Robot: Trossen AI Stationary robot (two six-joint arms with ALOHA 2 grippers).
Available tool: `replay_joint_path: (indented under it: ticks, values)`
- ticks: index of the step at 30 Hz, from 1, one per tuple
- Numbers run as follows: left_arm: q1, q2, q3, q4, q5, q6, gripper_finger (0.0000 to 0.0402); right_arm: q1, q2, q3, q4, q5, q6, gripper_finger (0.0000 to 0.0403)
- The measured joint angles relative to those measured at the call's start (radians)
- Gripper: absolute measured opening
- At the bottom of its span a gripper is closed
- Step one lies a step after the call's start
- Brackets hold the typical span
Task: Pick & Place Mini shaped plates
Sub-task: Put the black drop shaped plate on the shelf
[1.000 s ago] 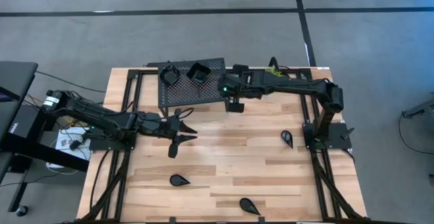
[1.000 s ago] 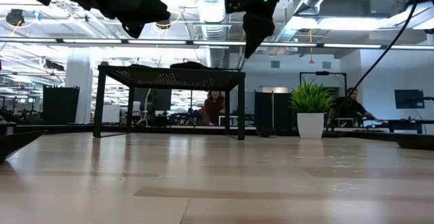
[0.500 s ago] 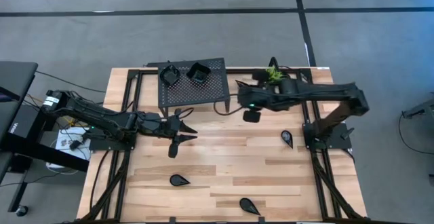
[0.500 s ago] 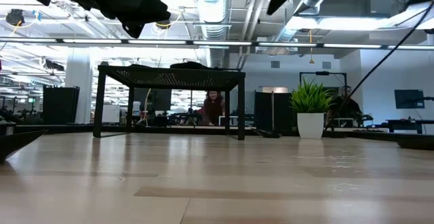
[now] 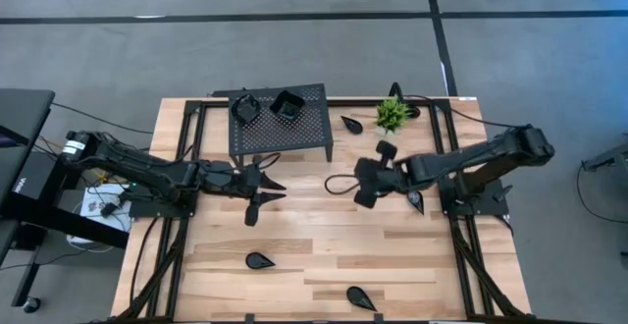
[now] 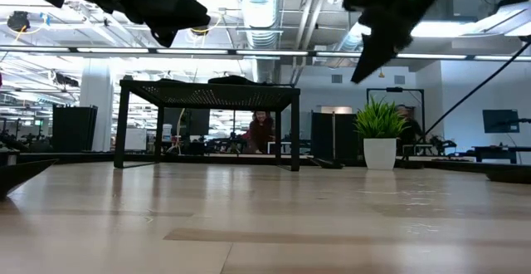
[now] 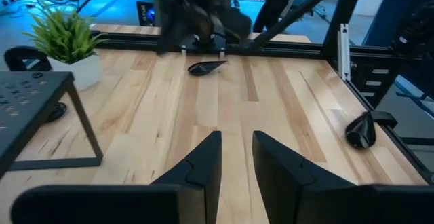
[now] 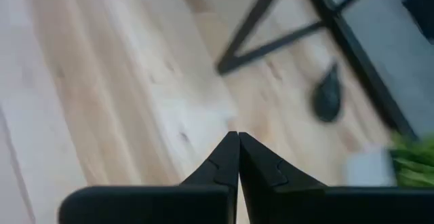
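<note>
The mini shaped plates are small glossy black dishes. Two sit on top of the black perforated stand, one roundish and one squarish. Teardrop plates lie flat on the table by the plant, under the right arm, near the front and at the near edge. My right gripper hangs shut above bare wood mid-table, seen high in the low view. My left gripper hovers open in front of the stand.
A small green potted plant stands at the far right, beside the stand's right legs. Black frame rails run along the table's left and right sides. Bare wood lies between the two grippers and toward the near edge.
My right gripper has swung from the stand's right edge toward the near edge and a little to the right, out over the open table. The teardrop plate by the plant, hidden under that arm before, now shows.
</note>
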Motion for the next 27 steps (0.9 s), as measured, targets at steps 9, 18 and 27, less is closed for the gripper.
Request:
replay_joint_path:
  ticks: [9,18,27]
  values:
    - [0.063,0.000,0.000,0.000,0.000,0.000,0.0085,-0.069,-0.017,-0.137,0.238,-0.137,-0.117,0.0004]
    - [0.124,0.000,0.000,-0.009,-0.004,0.000,0.0085,-0.104,-0.015,-0.137,0.237,-0.244,-0.155,0.0004]
    - [0.136,0.000,0.000,-0.010,-0.004,0.050,0.0085,-0.106,-0.015,-0.137,0.237,-0.234,-0.220,0.0005]
